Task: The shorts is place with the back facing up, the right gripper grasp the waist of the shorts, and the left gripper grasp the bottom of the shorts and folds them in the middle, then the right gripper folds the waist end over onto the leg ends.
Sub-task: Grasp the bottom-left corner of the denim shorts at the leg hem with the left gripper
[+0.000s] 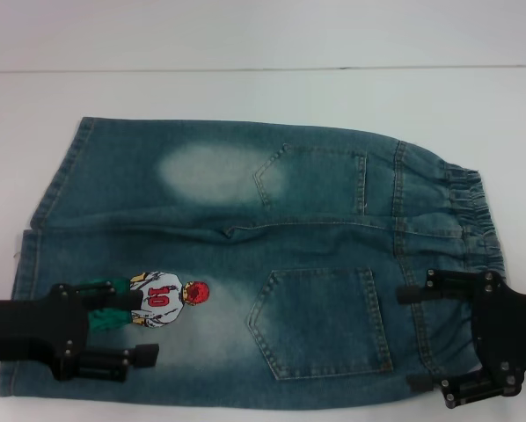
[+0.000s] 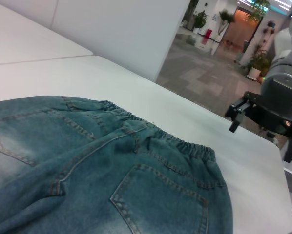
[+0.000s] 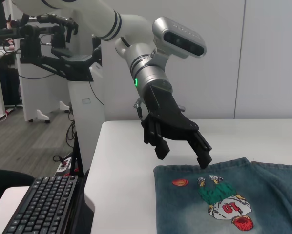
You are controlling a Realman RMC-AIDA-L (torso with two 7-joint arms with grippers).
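The shorts (image 1: pixel 272 264) lie flat on the white table (image 1: pixel 245 97), back pockets up. The waist of the shorts (image 1: pixel 470 211), a ruffled band, is at the right and also shows in the left wrist view (image 2: pixel 185 144). The leg ends (image 1: pixel 47 198) are at the left; the nearer one carries the cartoon patch (image 1: pixel 162 299). My left gripper (image 1: pixel 135 321) is open over that nearer leg beside the patch, and the right wrist view shows it (image 3: pixel 182 157) just above the hem (image 3: pixel 199 169). My right gripper (image 1: pixel 410 339) is open over the near waist corner.
The table's far edge (image 1: pixel 263 69) runs behind the shorts. In the left wrist view the right gripper (image 2: pixel 234 117) hangs above the table. A keyboard (image 3: pixel 43 204) sits on a lower desk beside the table.
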